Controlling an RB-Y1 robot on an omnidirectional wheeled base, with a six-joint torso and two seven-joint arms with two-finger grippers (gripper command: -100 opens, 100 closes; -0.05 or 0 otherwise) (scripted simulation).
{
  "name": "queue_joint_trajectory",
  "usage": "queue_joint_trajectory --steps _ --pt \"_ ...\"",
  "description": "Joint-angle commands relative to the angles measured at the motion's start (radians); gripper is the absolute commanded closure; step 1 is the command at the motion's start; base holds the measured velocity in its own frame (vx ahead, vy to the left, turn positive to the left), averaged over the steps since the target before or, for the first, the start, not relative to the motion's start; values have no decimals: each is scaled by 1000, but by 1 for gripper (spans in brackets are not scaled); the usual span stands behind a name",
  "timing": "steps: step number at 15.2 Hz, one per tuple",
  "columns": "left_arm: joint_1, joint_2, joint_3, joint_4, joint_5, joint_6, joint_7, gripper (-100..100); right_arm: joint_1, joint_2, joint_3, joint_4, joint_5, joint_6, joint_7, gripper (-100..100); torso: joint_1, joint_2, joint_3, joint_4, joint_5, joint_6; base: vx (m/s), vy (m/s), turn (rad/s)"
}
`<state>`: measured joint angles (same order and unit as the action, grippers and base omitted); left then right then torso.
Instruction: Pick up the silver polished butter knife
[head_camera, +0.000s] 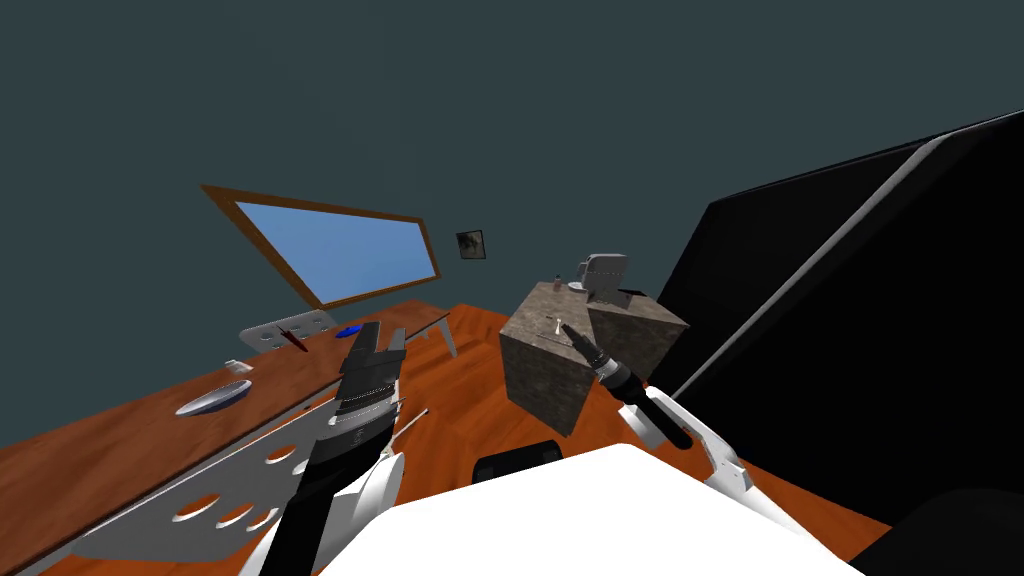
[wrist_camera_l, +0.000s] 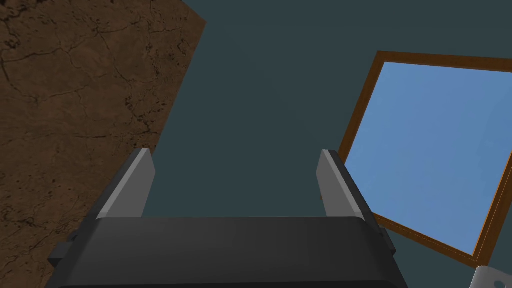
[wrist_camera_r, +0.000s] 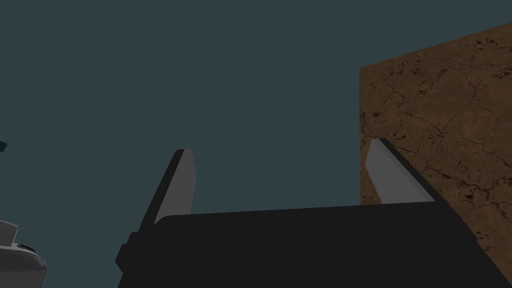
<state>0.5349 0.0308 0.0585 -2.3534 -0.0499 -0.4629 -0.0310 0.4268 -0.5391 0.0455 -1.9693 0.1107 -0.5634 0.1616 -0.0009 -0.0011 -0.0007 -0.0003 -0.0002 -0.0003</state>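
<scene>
1. Well off to the left of the left gripper (head_camera: 382, 338), a brown wooden table (head_camera: 120, 430) carried a pale shallow dish (head_camera: 213, 398). A grey panel with oval holes (head_camera: 140, 520) stood along the table's near edge, beside that arm's forearm.
2. Beyond the left gripper, at the table's far end, lay a slim dark-red thing (head_camera: 293, 339) and a small blue thing (head_camera: 348, 331), both near a second holed grey panel (head_camera: 262, 333).
3. The left gripper (wrist_camera_l: 235, 151) was raised near the table's end. Its two blades stood wide apart with nothing between them.
4. Just beside the left forearm, a thin pale sliver stood out over the floor. Whether it was the butter knife, I could not tell.
5. To the right of the left gripper stood a brown stone block (head_camera: 545, 370), apart from the table.
6. The right gripper (head_camera: 556, 323) (wrist_camera_r: 279, 146) hung over the block's top, blades spread and holding nothing.
7. Beyond the right gripper, on the block's far edge, sat a grey appliance (head_camera: 605, 275) with a small bottle (head_camera: 558, 284) near it.
8. To the right gripper's right there was only a black area (head_camera: 850, 330).
</scene>
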Motion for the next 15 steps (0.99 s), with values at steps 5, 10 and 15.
queue_joint_trajectory --steps 5,10,15 --pt "0 0 0 0 0 0 0 0 -2 -122 20 83 37 -9 -3 -100 0 0 0 0 0 0 9 -7 127" --pt "0 0 0 0 0 0 0 0 -7 -221 42 152 71 -9 -4 -100 0 0 0 0 0 0 8 -3 125" --pt "0 0 0 0 0 0 0 0 -14 -343 78 258 126 -10 -6 -100 1 0 0 0 0 0 9 1 155"
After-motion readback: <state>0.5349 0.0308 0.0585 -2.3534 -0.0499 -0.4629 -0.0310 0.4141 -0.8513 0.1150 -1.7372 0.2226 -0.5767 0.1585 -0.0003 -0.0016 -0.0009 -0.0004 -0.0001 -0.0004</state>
